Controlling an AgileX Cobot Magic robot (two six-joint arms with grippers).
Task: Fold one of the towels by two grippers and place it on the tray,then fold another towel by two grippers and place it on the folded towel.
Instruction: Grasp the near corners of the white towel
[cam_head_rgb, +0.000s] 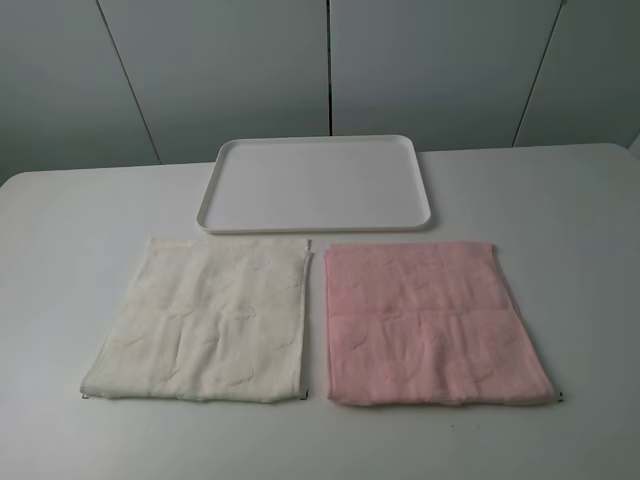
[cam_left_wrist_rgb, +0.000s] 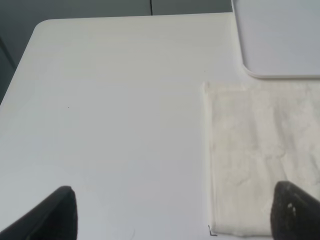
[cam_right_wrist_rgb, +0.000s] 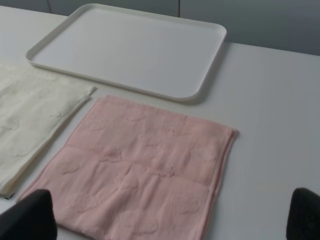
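from above: cream towel (cam_head_rgb: 200, 320) and pink towel (cam_head_rgb: 430, 325) lie flat, side by side on the desk (cam_head_rgb: 60, 300), near the white tray (cam_head_rgb: 315, 185). left wrist: left claw (cam_left_wrist_rgb: 175, 215) released, held high, short of the cream towel. right wrist: right claw (cam_right_wrist_rgb: 167, 217) released high, short of the pink towel; uneven pinches could skew the fold.

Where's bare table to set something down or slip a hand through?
Free: table left of cream towel, right of pink towel, front strip before both. The tray is bare. Tight: slot between towels, and their far edges by the tray.
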